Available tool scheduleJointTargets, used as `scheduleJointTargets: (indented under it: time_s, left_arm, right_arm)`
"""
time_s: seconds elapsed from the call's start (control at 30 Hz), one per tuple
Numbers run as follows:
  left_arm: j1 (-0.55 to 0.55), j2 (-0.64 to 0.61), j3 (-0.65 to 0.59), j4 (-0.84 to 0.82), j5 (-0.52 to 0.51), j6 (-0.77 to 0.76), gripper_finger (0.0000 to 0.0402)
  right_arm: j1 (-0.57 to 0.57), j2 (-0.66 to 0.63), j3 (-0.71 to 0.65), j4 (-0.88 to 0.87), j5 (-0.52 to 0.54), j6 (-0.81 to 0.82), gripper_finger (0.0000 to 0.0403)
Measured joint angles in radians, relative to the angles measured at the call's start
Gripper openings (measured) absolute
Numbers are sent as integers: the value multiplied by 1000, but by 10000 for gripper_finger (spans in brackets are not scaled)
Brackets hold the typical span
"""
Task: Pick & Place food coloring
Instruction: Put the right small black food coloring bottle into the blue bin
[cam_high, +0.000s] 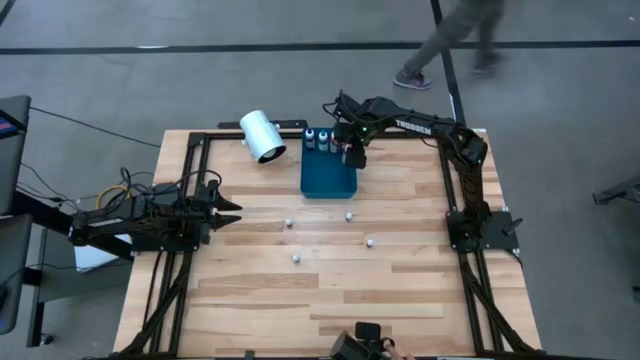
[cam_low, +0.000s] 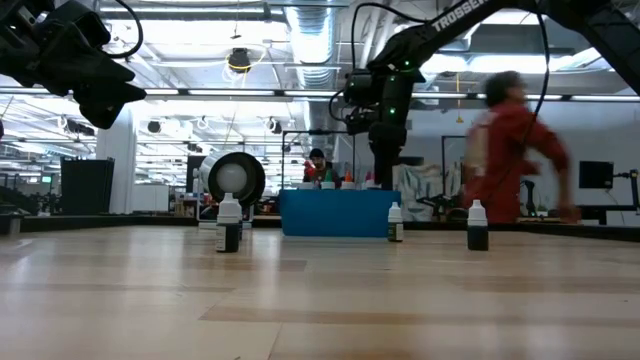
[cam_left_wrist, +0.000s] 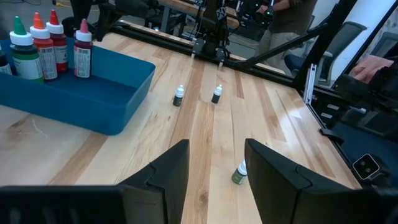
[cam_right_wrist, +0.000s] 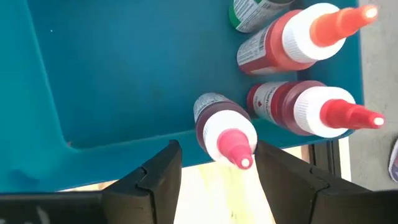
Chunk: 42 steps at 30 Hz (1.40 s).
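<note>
The blue rectangular plastic tray (cam_high: 328, 178) sits toward the far edge of the pale wooden table (cam_high: 400, 290), and everything else is placed from it. Along the tray's far wall stands a row of small food coloring bottles (cam_high: 328, 140) with coloured pointed tops; the left wrist view shows green, orange, red and pink tops side by side (cam_left_wrist: 46, 45). The right gripper (cam_high: 353, 152) hangs directly over the far right corner of the tray. In its own wrist view its two dark fingers (cam_right_wrist: 158, 171) stand spread wide, with the pink-topped bottle (cam_right_wrist: 227, 134) between them; whether they touch it cannot be told. The red-topped bottle (cam_right_wrist: 308, 109) and the orange-topped bottle (cam_right_wrist: 298, 40) stand just beside it in the same corner.

On the bare wood on the near side of the tray, four tiny white-capped dark bottles (cam_high: 349, 215) stand upright and apart from one another, one just beside the tray's near edge and the others further out. A large white cylinder (cam_high: 263, 136) lies on its side just left of the tray.

The left gripper (cam_high: 232, 211) waits well to the left of the tray, its fingers (cam_left_wrist: 168, 171) parted and holding nothing.

Beyond the table a person (cam_low: 505, 150) is in the room.
</note>
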<state>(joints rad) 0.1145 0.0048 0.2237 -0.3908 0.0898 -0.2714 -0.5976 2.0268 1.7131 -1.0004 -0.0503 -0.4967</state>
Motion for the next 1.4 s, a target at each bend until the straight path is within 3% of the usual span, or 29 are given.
scheduleJointTargets:
  time_s: [0.6,0.73,0.9,1.4]
  left_arm:
    - [0,0,0,0,7,-11,146]
    - [0,0,0,0,8,-18,146]
    - [0,0,0,0,8,-13,146]
    - [0,0,0,-23,8,-2,146]
  right_arm:
    - [-1,-122,1,-111,22,66,182]
    - [8,-182,1,-192,-52,96,180]
    - [51,-263,1,-270,-128,120,180]
    - [199,-481,-25,-325,-126,256,152]
